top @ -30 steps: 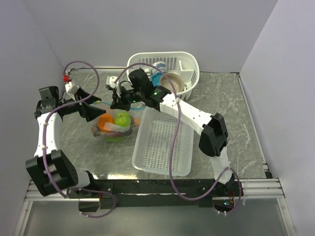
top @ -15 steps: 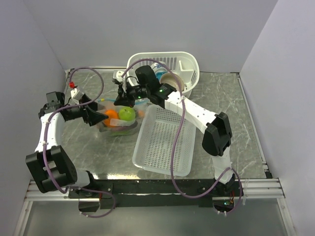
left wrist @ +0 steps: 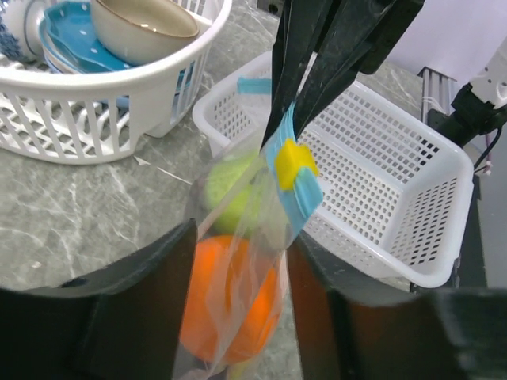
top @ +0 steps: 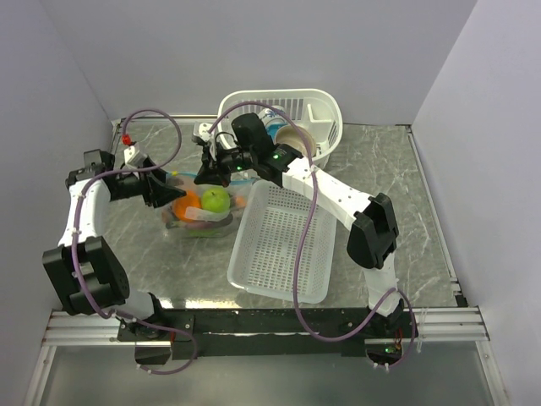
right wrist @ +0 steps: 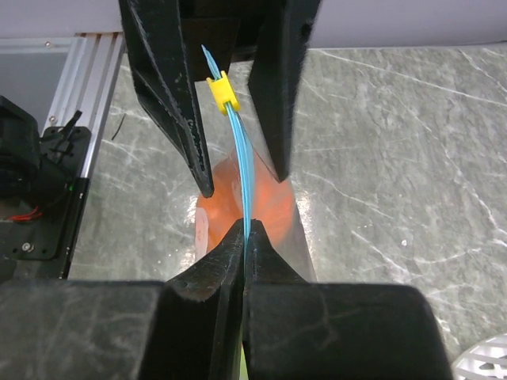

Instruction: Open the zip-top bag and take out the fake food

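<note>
The bag (top: pixel 199 222), holding an orange ball (left wrist: pixel 230 305) and green fruit (left wrist: pixel 230 194), was pinched at its strip (right wrist: pixel 242 158) by the closed right gripper (right wrist: pixel 245 227); the left gripper (left wrist: pixel 239 237) was spread around it.

White mesh tray (top: pixel 270 245) lies near basket (top: pixel 326 105) holding bowls (top: pixel 297 142).

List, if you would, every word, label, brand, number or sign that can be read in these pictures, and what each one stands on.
None: no readable text, number or brand mark shows in any view.
The zip-top bag and its yellow slider are plain.
The white dish rack and the mesh tray carry no lettering.
The blue plate shows only pale dots, not writing.
</note>
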`<state>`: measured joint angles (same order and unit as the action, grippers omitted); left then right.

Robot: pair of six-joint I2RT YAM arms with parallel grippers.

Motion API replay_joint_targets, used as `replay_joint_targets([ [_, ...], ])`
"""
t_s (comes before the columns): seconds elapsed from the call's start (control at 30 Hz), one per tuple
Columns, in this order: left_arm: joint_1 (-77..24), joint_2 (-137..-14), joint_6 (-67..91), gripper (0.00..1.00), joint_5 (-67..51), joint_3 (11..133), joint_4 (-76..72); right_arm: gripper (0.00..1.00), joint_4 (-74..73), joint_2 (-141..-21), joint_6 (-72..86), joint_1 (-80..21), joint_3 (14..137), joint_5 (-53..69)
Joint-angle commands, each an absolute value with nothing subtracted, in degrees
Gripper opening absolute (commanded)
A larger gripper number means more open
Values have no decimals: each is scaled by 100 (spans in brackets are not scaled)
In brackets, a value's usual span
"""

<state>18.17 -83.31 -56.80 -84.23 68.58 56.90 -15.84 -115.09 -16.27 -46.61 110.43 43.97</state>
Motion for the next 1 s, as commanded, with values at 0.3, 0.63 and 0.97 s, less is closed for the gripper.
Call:
replay_joint_targets([
  [0.3,1811,-7831,-5494,1,-9703,7058,5057,0,-1222,-11250,-1547,-4658,11171,4614],
  [0.63,1837,-7620,-4903,2,-9712,7251,4851,0,-1187,-11303,-1556,-4650,11101,4518],
  [0.97,1793,-7304,-4043,1,-9703,6495,3911,37,-631,-11399,-1660,-4851,11609,3780],
])
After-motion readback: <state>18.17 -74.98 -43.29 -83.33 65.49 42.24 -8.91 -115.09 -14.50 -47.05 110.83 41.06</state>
